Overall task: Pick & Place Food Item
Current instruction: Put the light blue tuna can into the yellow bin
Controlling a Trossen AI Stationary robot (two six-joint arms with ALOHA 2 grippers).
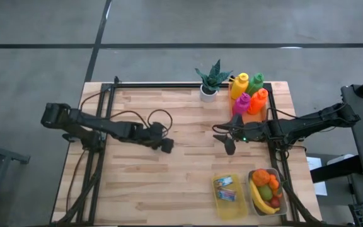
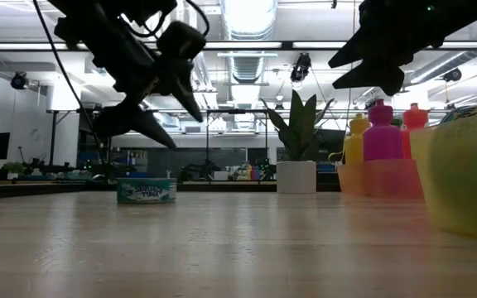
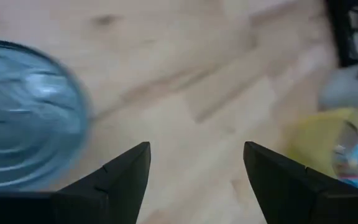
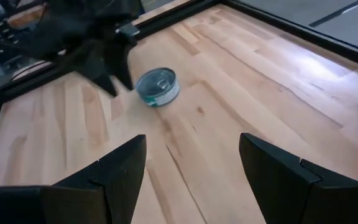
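Observation:
A small round tuna can (image 4: 158,86) with a teal label (image 2: 146,190) stands on its flat bottom on the wooden table, left of the table's middle. My left gripper (image 1: 166,145) hangs open above the table beside the can. In the left wrist view the can (image 3: 23,112) lies off to one side of the gripper (image 3: 194,155), not between its fingers. My right gripper (image 1: 227,144) is open above the table's right half, facing the can, and holds nothing (image 4: 191,149).
A yellow bin (image 1: 227,195) with packets and a clear bin of fruit (image 1: 268,191) stand at the near right. Coloured bottles (image 1: 249,94) in an orange tray and a potted plant (image 1: 210,81) stand at the far right. Bare wood lies between the two grippers.

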